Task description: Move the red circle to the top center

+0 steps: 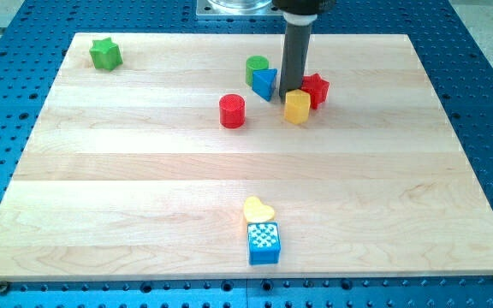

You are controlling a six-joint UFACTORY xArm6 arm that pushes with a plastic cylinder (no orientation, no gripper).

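Observation:
The red circle (pixel 232 111) is a short red cylinder standing a little above the board's middle. My tip (pixel 288 91) is to its right, apart from it. The tip stands between the blue triangle (pixel 265 83) on its left and the red star (pixel 315 89) on its right, just above the yellow block (pixel 296 107). A green cylinder (pixel 257 67) stands behind the blue triangle, touching it.
A green star (pixel 105 54) lies at the top left corner of the wooden board (pixel 127 188). A yellow heart (pixel 258 210) and a blue cube (pixel 264 243) sit together near the bottom centre. The blue perforated table surrounds the board.

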